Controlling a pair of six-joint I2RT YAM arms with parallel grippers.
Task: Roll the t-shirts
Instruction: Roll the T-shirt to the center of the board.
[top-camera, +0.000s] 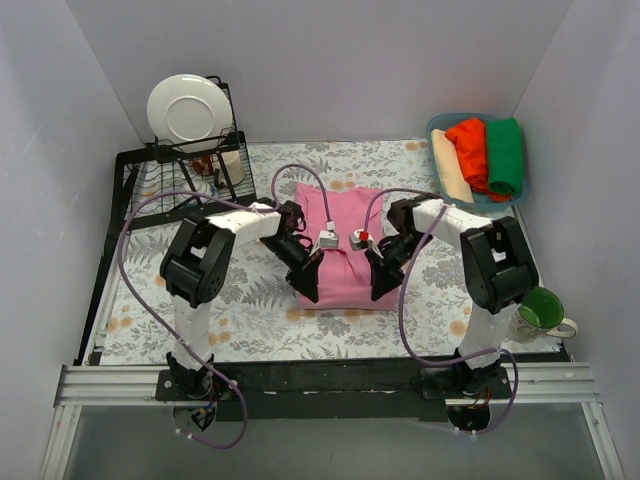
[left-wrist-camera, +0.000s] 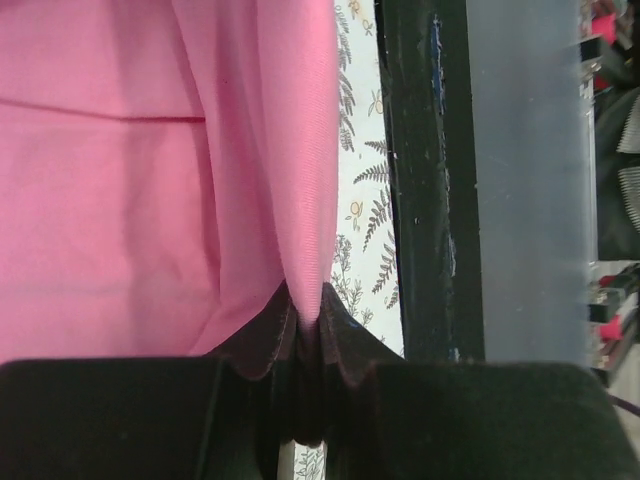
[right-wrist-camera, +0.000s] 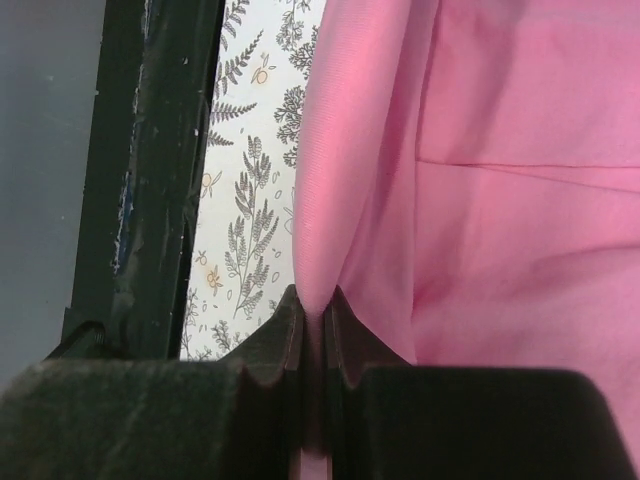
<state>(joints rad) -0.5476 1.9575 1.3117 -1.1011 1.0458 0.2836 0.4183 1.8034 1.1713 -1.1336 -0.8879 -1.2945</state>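
The pink t-shirt (top-camera: 338, 250) lies folded into a compact rectangle in the middle of the floral mat. My left gripper (top-camera: 308, 291) is shut on its near left corner, and the pink cloth (left-wrist-camera: 150, 180) runs up from between the closed fingertips (left-wrist-camera: 345, 335). My right gripper (top-camera: 381, 290) is shut on its near right corner; the pink cloth (right-wrist-camera: 500, 170) fills that view above the closed fingertips (right-wrist-camera: 280, 325). Rolled cream (top-camera: 451, 166), orange-red (top-camera: 471, 151) and green (top-camera: 505, 156) t-shirts lie side by side in a blue basket (top-camera: 440, 124) at the far right.
A black dish rack (top-camera: 170, 170) with a white plate (top-camera: 188, 108) stands at the far left. A green mug (top-camera: 541, 309) sits at the near right by the right arm. The black table edge (left-wrist-camera: 425, 180) runs close to the near end of the shirt.
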